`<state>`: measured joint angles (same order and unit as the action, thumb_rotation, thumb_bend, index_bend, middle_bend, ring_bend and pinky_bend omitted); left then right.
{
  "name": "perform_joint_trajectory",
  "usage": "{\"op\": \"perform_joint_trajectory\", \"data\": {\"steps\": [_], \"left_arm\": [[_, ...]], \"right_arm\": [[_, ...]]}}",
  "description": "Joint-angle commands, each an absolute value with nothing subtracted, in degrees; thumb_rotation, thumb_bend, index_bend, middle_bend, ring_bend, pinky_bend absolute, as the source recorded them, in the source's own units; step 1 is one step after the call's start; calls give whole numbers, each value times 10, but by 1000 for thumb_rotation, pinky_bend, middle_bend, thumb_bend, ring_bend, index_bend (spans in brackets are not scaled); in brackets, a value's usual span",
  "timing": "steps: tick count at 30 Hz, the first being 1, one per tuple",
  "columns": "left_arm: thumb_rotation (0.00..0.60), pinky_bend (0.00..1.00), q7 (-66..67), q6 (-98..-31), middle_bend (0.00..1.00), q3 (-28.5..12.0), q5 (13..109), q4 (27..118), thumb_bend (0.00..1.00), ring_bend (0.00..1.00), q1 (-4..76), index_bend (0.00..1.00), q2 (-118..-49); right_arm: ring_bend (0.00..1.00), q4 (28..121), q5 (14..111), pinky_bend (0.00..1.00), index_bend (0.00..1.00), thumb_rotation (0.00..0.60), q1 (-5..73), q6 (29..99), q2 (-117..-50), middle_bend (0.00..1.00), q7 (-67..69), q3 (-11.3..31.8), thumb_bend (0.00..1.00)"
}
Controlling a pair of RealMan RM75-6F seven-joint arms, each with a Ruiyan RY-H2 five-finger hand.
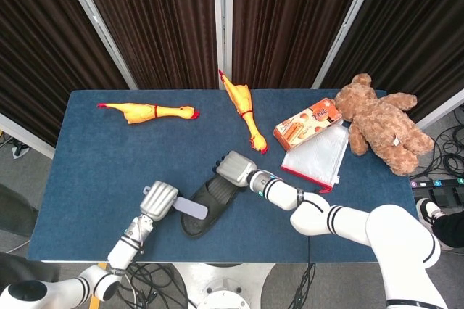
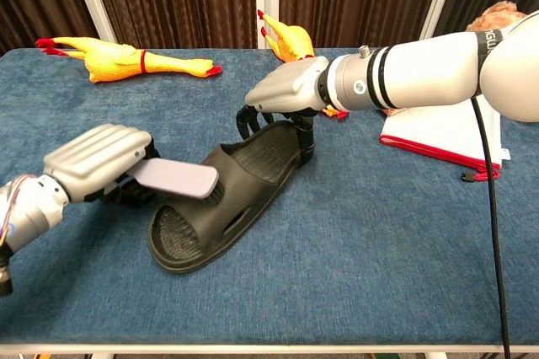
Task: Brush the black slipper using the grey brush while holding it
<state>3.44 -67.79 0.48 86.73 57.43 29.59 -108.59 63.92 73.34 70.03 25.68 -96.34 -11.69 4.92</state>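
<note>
The black slipper (image 2: 221,194) (image 1: 206,204) lies on the blue table near the front edge. My right hand (image 2: 286,92) (image 1: 233,169) grips its far end, fingers curled over the rim. My left hand (image 2: 99,161) (image 1: 159,199) holds the grey brush (image 2: 173,178) (image 1: 192,209) by its handle. The brush lies nearly flat with its head over the slipper's strap, bristles down at the left side of the strap.
Two yellow rubber chickens (image 1: 145,112) (image 1: 242,106) lie at the back of the table. An orange snack box (image 1: 307,124), a white zip pouch (image 1: 319,151) and a brown teddy bear (image 1: 380,124) lie at the right. The table's front edge (image 2: 269,347) is close to the slipper.
</note>
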Motion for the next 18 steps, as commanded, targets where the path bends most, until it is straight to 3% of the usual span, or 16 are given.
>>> {"op": "perform_joint_trajectory", "data": {"steps": [1, 6, 8, 12, 14, 18], "left_arm": [[600, 1000, 46, -691, 1000, 22, 883, 619, 580, 1000, 283, 1000, -1061], [600, 1000, 57, -712, 1000, 29, 904, 692, 580, 1000, 278, 1000, -1016], [600, 1000, 59, -726, 1000, 26, 912, 719, 579, 1000, 277, 1000, -997], [600, 1000, 44, -738, 1000, -6, 886, 742, 579, 1000, 272, 1000, -975], [600, 1000, 36, -726, 1000, -30, 851, 731, 578, 1000, 271, 1000, -973], [600, 1000, 29, -694, 1000, -70, 788, 679, 569, 992, 276, 1000, -987]], "right_arm": [[284, 639, 734, 367, 651, 600, 700, 257, -963, 470, -117, 49, 125], [238, 644, 731, 320, 555, 600, 699, 256, -959, 452, -119, 48, 120], [156, 649, 729, 236, 405, 600, 699, 255, -955, 375, -123, 46, 106], [1, 664, 716, 26, 41, 600, 697, 254, -942, 81, -137, 44, 45], [0, 683, 708, 0, 0, 600, 692, 266, -929, 6, -146, 46, 29], [0, 737, 700, 0, 0, 600, 672, 308, -885, 0, -159, 49, 26]]}}
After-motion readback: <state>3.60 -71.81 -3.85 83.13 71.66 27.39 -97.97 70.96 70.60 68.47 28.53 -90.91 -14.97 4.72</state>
